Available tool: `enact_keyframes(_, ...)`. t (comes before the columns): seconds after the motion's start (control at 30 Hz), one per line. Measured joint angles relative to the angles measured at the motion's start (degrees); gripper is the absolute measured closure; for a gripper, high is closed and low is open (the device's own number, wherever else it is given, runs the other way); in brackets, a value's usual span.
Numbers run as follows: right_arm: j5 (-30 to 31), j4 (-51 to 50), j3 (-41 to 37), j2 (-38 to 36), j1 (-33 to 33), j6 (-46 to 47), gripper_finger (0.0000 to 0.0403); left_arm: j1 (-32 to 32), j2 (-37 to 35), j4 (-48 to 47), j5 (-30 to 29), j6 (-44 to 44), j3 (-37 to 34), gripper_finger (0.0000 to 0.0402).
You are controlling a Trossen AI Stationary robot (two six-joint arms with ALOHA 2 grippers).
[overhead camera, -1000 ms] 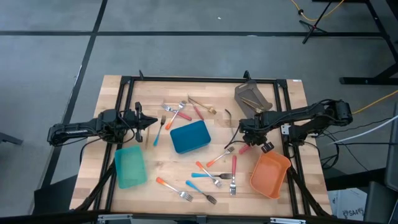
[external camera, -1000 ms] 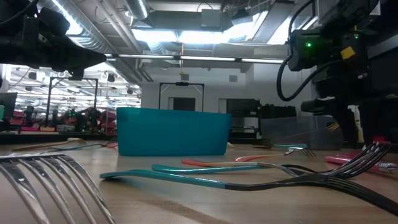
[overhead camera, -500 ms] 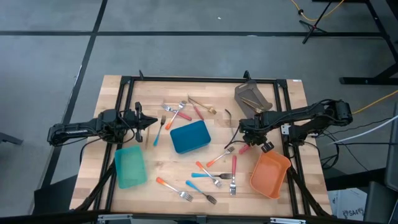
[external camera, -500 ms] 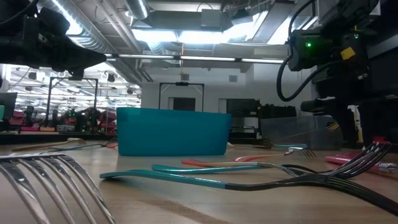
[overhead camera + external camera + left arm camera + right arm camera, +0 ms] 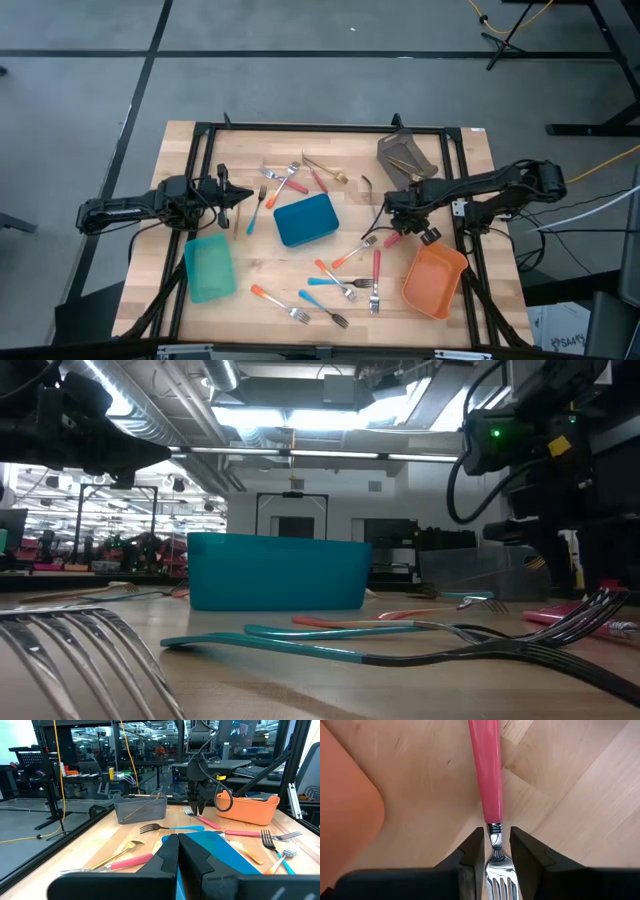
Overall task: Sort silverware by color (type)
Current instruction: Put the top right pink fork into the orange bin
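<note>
Silverware lies scattered on the wooden table (image 5: 250, 145): forks with pink, orange and blue handles, and gold pieces at the far side. My right gripper (image 5: 392, 230) points down at the table's right, next to the orange bin (image 5: 433, 280), and is part open around a pink-handled fork (image 5: 486, 770). At the left, my left gripper (image 5: 245, 197) is held level above the table, shut and empty. In the low view, blue-handled forks (image 5: 330, 645) lie flat in front of the blue bin (image 5: 275, 572). My right gripper is around the pink-handled fork at the metal neck (image 5: 493, 827), where head meets handle, one finger (image 5: 472, 852) on each side. The fingers come from above, pointing down, and lie across the fork. The fork lies flat, with its handle (image 5: 210, 823) along the table.
A teal bin (image 5: 210, 268) sits near the left front, the blue bin (image 5: 306, 220) in the middle, a grey bin (image 5: 405, 155) holding gold pieces at the far right. More forks (image 5: 340, 285) lie near the front. A black frame (image 5: 300, 128) rims the table.
</note>
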Motion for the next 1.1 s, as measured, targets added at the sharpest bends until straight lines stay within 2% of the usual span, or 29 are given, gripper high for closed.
enact_keyframes(0.3, 0.82, 0.57, 0.15, 5.03, 0.0, -0.16, 0.0317, -0.01, 0.0, 0.02, -0.02, 0.01, 0.02, 0.0399)
enact_keyframes(0.73, 1.97, 1.29, 0.11, 5.52, 0.02, -0.16, 0.032, -0.02, 0.0, 0.01, -0.02, 0.02, 0.01, 0.0399)
enact_keyframes(1.1, 2.19, 1.42, 0.11, 5.53, 0.0, -0.18, 0.0391, -0.02, 0.0, -0.01, -0.02, 0.02, 0.0, 0.0399)
